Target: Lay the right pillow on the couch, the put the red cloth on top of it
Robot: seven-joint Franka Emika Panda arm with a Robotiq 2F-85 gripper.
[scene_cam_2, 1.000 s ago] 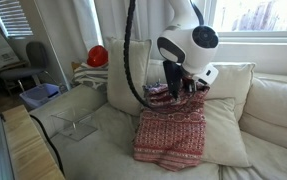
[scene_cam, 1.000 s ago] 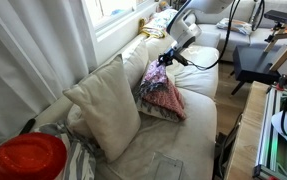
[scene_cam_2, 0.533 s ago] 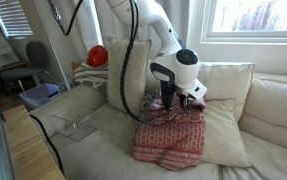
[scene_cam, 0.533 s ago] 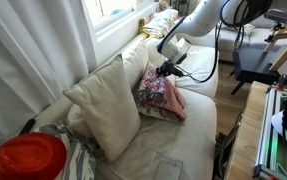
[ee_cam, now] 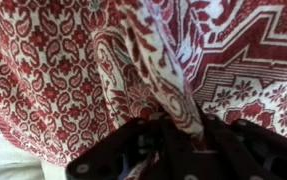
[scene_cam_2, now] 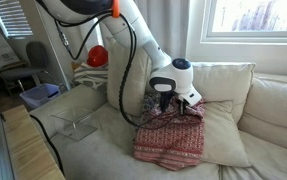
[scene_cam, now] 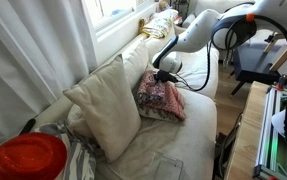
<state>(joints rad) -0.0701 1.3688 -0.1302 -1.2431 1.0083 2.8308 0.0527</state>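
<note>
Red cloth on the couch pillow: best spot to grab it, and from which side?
Take the raised fold at the back edge of the red cloth, coming straight down from above, where the gripper holds it now. It is the only bunched-up ridge; the rest lies flat on the pillow, with little to pinch.

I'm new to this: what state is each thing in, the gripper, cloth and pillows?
gripper: shut on the red cloth's upper edge.
red cloth: draped over the flat pillow, top bunched.
flat pillow: lying on the couch seat.
upright pillow: standing on edge, leaning back.
</note>
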